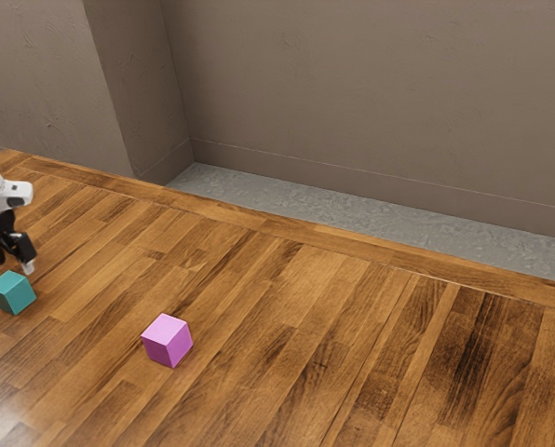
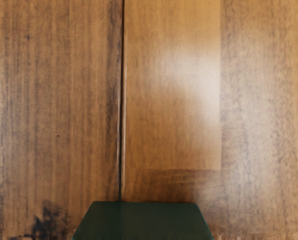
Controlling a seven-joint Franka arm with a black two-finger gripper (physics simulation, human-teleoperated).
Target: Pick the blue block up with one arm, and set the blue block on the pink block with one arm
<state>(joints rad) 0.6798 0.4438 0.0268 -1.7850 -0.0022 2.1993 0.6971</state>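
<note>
Fingers (image 1: 20, 249) apart, nothing between them, hovering at the exterior view's left edge. Blue block (image 1: 12, 291) (reads teal) sits on the desk (image 1: 352, 354) just below them at 6 o'clock, not touching. The wrist view has the same block (image 2: 143, 221) right under the hand. Pink block (image 1: 167, 339) is on the desk too, between 3 and 4 o'clock of the blue one, well apart.

You face a glossy wood-plank bench (image 1: 371, 335), grey speckled floor (image 1: 380, 216) behind it, and plain taupe walls (image 1: 371, 84).
</note>
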